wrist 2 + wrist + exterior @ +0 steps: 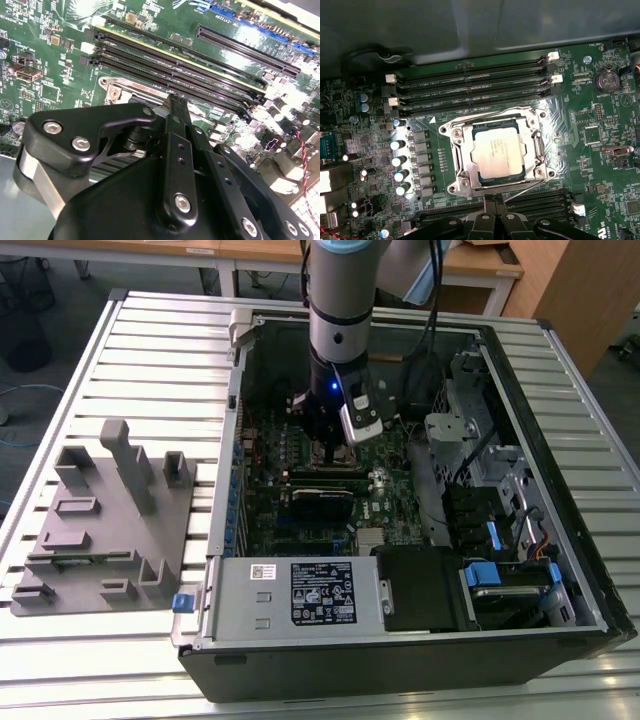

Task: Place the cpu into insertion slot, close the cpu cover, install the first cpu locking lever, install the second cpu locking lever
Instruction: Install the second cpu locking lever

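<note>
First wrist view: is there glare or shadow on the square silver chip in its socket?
In the first wrist view the square silver-topped cpu is evenly lit and sharp; glare streaks the green circuit board beside it and whitens the row of small capacitors. In the second wrist view the black gripper looms soft-edged up close.

An open computer case (560, 440) is lying on a ribbed metal counter (150, 350). A grey plastic fixture (105, 520) is sitting beside it, toward the exterior view's left. Long black memory slots (470, 85) are running across the green motherboard (600, 150).
</note>
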{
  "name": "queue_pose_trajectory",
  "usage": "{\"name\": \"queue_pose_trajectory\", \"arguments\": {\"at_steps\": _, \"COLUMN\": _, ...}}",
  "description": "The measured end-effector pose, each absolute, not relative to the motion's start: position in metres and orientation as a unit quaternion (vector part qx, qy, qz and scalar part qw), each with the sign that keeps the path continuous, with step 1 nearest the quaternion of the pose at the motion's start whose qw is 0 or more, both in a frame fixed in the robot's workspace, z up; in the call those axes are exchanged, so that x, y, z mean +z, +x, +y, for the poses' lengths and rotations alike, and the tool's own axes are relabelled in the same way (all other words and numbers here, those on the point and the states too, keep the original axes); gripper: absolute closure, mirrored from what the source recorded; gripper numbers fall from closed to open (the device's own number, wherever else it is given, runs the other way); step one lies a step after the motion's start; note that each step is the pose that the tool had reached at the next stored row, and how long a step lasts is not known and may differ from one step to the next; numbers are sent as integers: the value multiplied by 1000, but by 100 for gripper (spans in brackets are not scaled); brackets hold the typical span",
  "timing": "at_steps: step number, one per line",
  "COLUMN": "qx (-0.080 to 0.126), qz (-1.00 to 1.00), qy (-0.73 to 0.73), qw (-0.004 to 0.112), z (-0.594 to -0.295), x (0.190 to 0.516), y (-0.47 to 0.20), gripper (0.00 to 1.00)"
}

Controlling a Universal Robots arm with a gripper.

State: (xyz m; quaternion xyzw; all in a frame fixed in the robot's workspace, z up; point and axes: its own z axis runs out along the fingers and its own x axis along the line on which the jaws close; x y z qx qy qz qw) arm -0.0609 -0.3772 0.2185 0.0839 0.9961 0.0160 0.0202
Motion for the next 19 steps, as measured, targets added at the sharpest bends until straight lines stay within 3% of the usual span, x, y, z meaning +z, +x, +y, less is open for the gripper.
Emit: {"name": "queue_pose_trajectory", "arguments": {"at_steps": 19, "qx": 16, "qz": 996, "qy": 84, "qw": 21, "z": -382, "x": 217, "y": -70, "gripper": 90}}
